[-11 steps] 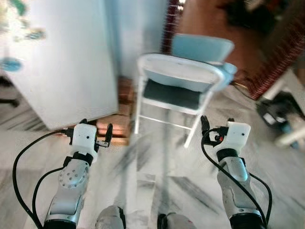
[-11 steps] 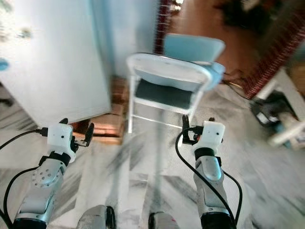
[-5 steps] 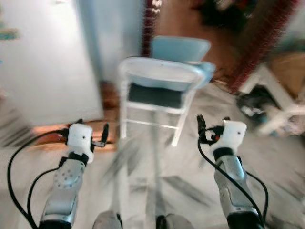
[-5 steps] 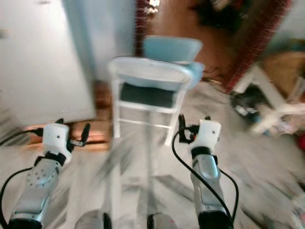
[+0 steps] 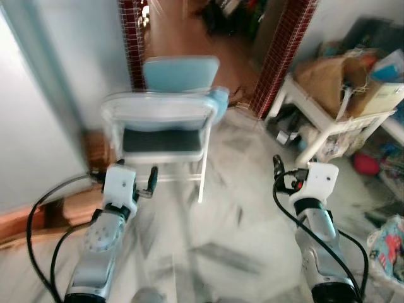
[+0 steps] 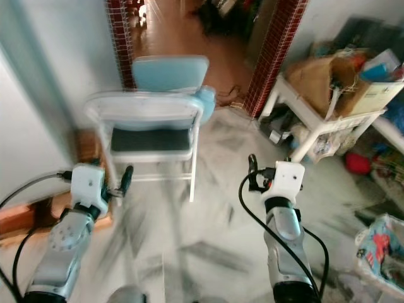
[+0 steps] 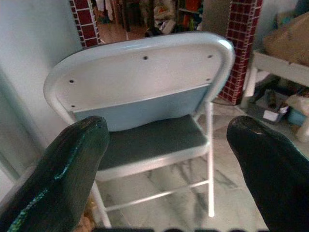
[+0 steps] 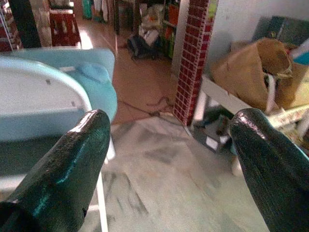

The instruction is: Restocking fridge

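Here the robot stands on a marble floor (image 5: 221,246) facing a white folding chair (image 5: 161,129), with a light blue chair (image 5: 182,72) just behind it in a doorway framed by red brick pillars (image 5: 281,57). Both arms are raised in front of the body. The left pincer (image 5: 150,182) hangs just before the folding chair's seat, its fingers (image 7: 63,174) spread wide with nothing between them. The right pincer (image 5: 278,172) hovers over bare floor, likewise spread and empty; carried this way, both look ready for walking rather than grasping. A pale panel (image 5: 31,126) along the robot's left may be the fridge side, though the blur leaves that unsure, and no door or shelf can be made out. Nothing to stock is held. To the right, a white counter (image 5: 328,126) carries a brown paper bag (image 5: 322,79) and boxes; whether these are the goods to load cannot be told.
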